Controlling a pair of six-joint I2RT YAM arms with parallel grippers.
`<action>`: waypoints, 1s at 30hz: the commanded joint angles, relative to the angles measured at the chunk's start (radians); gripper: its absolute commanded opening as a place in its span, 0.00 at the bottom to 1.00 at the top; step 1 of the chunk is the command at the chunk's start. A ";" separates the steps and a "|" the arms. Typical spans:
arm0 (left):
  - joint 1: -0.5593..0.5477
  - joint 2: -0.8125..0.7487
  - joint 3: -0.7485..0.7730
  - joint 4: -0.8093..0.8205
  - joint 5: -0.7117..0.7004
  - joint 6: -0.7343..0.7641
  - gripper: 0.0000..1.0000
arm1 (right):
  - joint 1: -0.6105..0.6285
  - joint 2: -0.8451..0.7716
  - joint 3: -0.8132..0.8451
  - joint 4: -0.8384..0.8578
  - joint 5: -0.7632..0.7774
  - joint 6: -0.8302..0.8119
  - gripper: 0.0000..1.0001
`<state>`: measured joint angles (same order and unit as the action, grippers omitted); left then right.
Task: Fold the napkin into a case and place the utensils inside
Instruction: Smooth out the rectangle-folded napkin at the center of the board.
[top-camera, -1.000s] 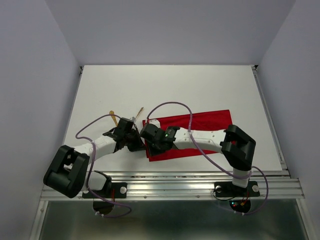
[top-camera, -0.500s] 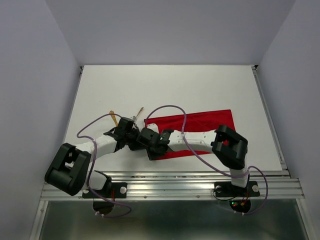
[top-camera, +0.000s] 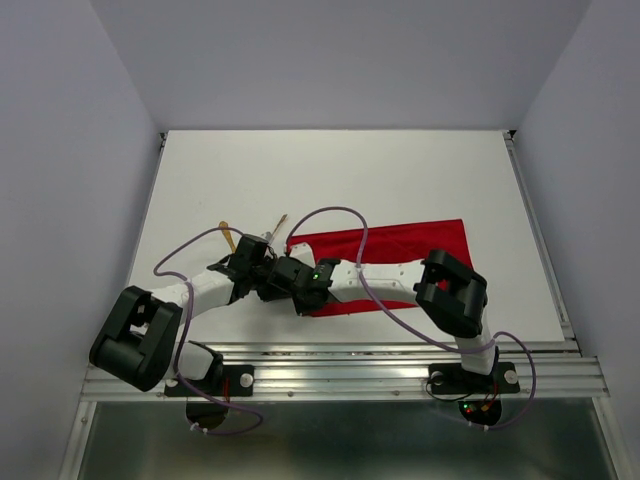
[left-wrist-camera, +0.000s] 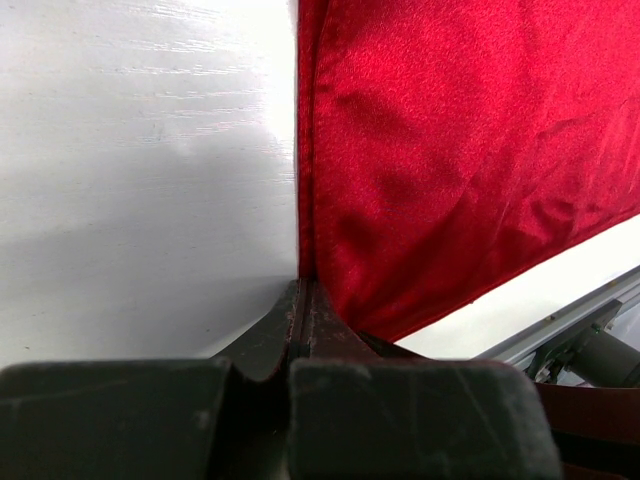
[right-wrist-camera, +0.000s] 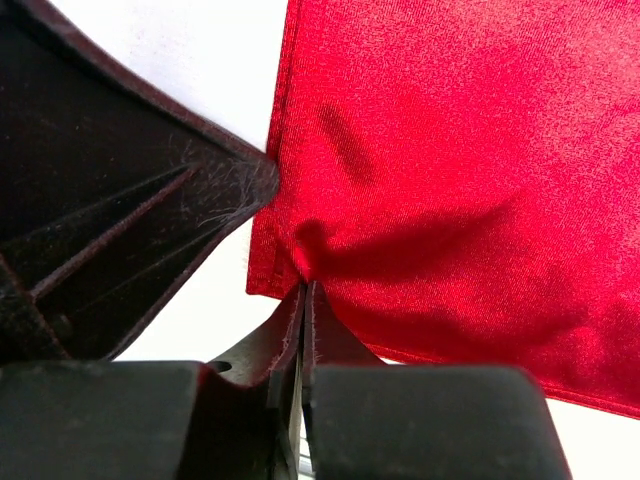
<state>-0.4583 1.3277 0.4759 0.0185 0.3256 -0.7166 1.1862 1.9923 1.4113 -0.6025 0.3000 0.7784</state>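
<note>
One red napkin (top-camera: 410, 243) lies centre-right on the table (top-camera: 350, 175), its left edge pinched by the closed left claw (left-wrist-camera: 300, 292) and closed right claw (right-wrist-camera: 303, 292), with one knife (top-camera: 228, 237) and one fork (top-camera: 279, 225) at centre-left.

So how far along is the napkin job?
Done: napkin looks partly folded into a band. In hand: left claw and right claw both pinch its left edge. Left: finish folding; knife and fork lie on the table, not yet inside.

top view high, looking down, both wrist views close, sharing napkin (top-camera: 420, 245) edge
</note>
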 joint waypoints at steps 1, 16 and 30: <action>-0.005 0.005 -0.008 -0.031 -0.039 0.017 0.00 | 0.009 -0.001 0.041 -0.019 0.063 0.005 0.01; -0.005 0.001 -0.019 -0.026 -0.037 0.017 0.00 | 0.009 -0.018 0.087 -0.028 0.134 0.002 0.01; -0.005 0.001 -0.020 -0.026 -0.033 0.017 0.00 | 0.009 0.007 0.091 0.013 0.157 0.002 0.01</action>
<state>-0.4583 1.3273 0.4759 0.0185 0.3256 -0.7166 1.1862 1.9923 1.4654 -0.6212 0.4137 0.7799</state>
